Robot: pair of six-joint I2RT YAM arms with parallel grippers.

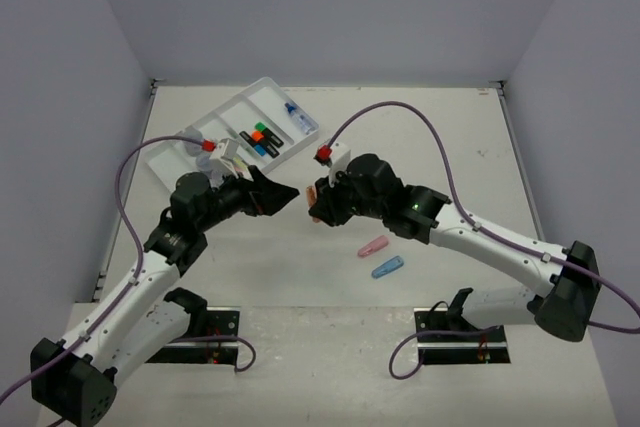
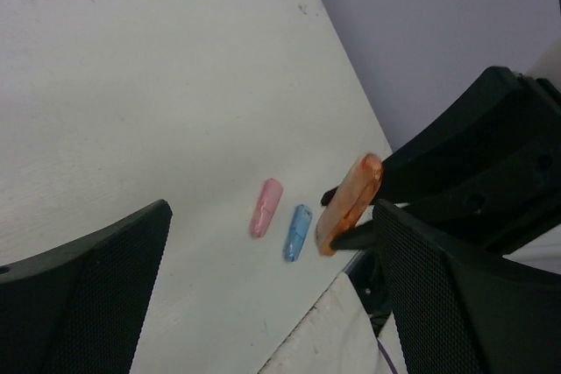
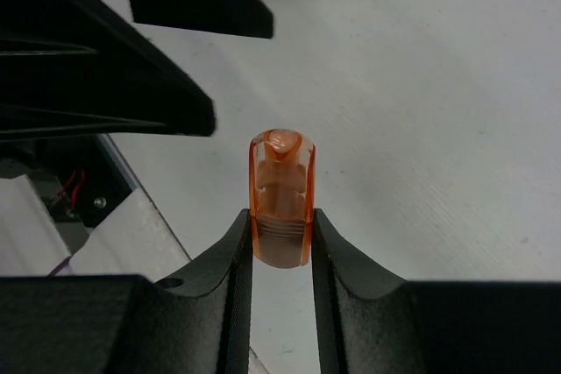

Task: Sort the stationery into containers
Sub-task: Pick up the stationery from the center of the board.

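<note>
An orange translucent oblong piece [image 3: 281, 194] stands on end between the fingertips of my right gripper [image 3: 281, 227], which is shut on it above the table [image 1: 314, 197]. My left gripper [image 2: 272, 216] is open, and its black fingers [image 3: 166, 76] reach close to the orange piece [image 2: 349, 203] from the left without touching it. A pink oblong piece [image 1: 372, 246] and a blue one [image 1: 387, 267] lie side by side on the table, in front of the right arm. The white compartment tray [image 1: 165, 162] sits at the back left with highlighters [image 1: 262, 140] and a blue-capped bottle [image 1: 298, 119] in it.
Both arms meet near the middle of the table. In the left wrist view the pink piece [image 2: 266, 208] and the blue piece [image 2: 297, 232] lie near the table's front edge. Grey walls close in the table on three sides.
</note>
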